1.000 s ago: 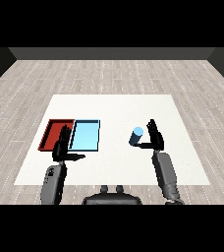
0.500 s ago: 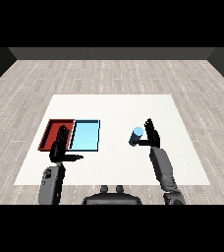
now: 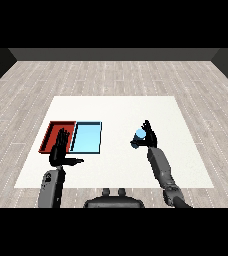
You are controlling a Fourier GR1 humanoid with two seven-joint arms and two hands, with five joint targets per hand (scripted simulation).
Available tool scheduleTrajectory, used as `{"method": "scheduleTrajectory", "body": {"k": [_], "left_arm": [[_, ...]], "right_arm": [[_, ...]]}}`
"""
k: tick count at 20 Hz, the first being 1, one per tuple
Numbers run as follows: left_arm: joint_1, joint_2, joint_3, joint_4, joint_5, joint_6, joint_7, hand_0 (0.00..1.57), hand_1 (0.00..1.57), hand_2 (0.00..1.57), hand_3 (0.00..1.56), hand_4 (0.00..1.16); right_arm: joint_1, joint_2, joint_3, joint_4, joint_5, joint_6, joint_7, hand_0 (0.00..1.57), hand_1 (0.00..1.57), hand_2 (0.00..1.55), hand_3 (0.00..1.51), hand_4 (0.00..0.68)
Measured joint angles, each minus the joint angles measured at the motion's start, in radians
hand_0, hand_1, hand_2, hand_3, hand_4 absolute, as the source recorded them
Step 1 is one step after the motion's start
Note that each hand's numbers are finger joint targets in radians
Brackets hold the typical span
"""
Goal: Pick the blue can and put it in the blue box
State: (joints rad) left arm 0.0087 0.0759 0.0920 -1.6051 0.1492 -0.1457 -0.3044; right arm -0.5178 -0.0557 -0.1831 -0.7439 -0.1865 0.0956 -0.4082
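Note:
The blue can [image 3: 139, 133] stands upright on the white table [image 3: 116, 110], right of the two trays. My right hand [image 3: 150, 138] is pressed against the can's right side. Its fingers point upward and are straight, and its thumb reaches across the can's near side. The light blue tray [image 3: 87, 138] lies left of the can with nothing in it. The red tray [image 3: 54, 131] adjoins it on the left. My left hand [image 3: 61, 151] hovers open over the red tray's near edge, thumb sticking out to the right.
The table's bare surface stretches between the blue tray and the can, and beyond both toward the far edge. Grey wooden floor surrounds the table.
My right hand has moved a little left, closing the gap to the can's right side. The can and the trays have stayed put; my left hand has drifted slightly left.

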Motion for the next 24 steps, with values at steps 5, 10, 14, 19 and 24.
{"method": "scheduleTrajectory", "body": {"k": [5, 10, 14, 19, 24], "left_arm": [[-0.008, -0.007, -0.004, -0.006, -0.009, 0.014, 0.012, 0.0, 0.0, 0.0, 0.0, 0.0], [0.009, -0.013, -0.011, -0.036, -0.01, 0.018, 0.024, 0.0, 0.0, 0.0, 0.0, 0.0], [-0.016, -0.013, -0.005, -0.004, -0.013, 0.021, 0.016, 0.0, 0.0, 0.0, 0.0, 0.0], [-0.009, -0.01, -0.004, -0.004, -0.005, 0.009, 0.015, 0.0, 0.0, 0.0, 0.0, 0.0], [-0.024, -0.017, -0.013, 0.017, -0.028, 0.022, 0.003, 0.0, 0.0, 0.0, 0.0, 0.0]], "right_arm": [[-0.059, 0.002, -0.011, 0.131, 0.006, -0.004, -0.063, 0.0, 0.0, 0.0, 0.0, 0.0], [-0.117, 0.007, -0.026, 0.223, 0.006, -0.033, -0.106, 0.4, 0.4, 0.88, 0.91, 0.0], [-0.132, 0.004, -0.039, 0.23, 0.012, -0.12, -0.112, 1.5, 1.5, 1.48, 1.43, 0.599], [-0.14, -0.01, -0.021, 0.205, 0.026, -0.164, -0.074, 1.53, 1.53, 1.49, 1.45, 0.597], [-0.096, 0.02, 0.04, 0.084, 0.057, -0.215, -0.004, 1.48, 1.48, 1.46, 1.43, 0.623]]}}
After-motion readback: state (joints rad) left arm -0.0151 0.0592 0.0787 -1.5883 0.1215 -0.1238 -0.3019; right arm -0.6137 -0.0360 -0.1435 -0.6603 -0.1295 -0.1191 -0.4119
